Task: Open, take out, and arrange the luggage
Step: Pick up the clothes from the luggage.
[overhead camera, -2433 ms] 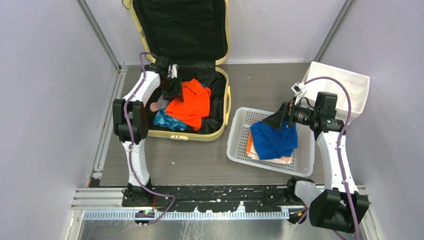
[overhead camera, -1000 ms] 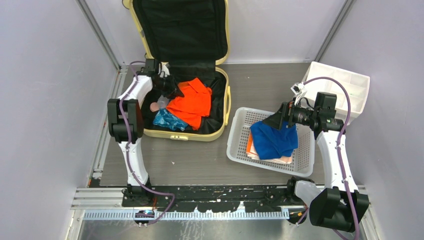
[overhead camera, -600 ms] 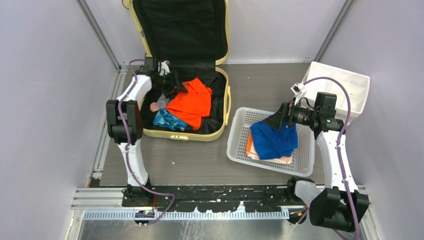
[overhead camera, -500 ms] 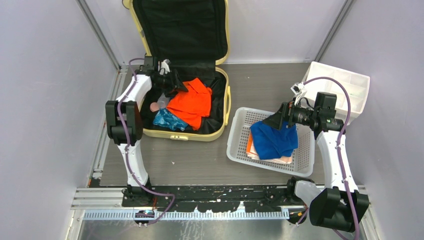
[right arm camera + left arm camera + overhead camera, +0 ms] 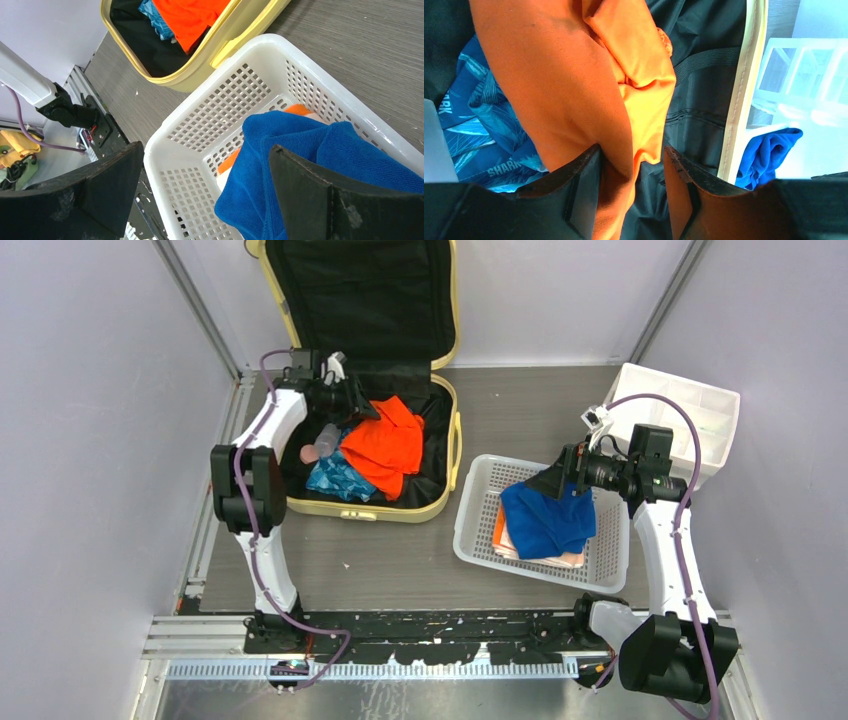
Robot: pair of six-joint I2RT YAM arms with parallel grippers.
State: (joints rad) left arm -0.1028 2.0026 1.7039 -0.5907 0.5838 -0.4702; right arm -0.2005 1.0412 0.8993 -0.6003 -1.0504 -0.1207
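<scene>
The pale yellow suitcase [image 5: 456, 445] lies open at the back left, its black-lined lid [image 5: 360, 300] upright against the wall. An orange garment [image 5: 385, 445] and a blue patterned cloth [image 5: 335, 480] lie in it. My left gripper [image 5: 357, 405] is at the back of the shell over the orange garment. In the left wrist view the gripper [image 5: 631, 157] is open, with a fold of the orange garment [image 5: 574, 75] against the left finger [image 5: 584, 190]. My right gripper [image 5: 558, 480] is wide open and empty above the blue towel [image 5: 545, 520].
A white perforated basket [image 5: 475, 530] at the right middle holds the blue towel [image 5: 310, 165] over orange and pale cloth. A white drawer bin [image 5: 700, 410] stands at the back right. A small pink-ended item [image 5: 315, 447] lies in the suitcase's left side. Walls close in on both sides.
My left gripper has moved toward the back of the suitcase and then right, onto the orange garment's back edge. The garment has shifted slightly. The right arm has not moved.
</scene>
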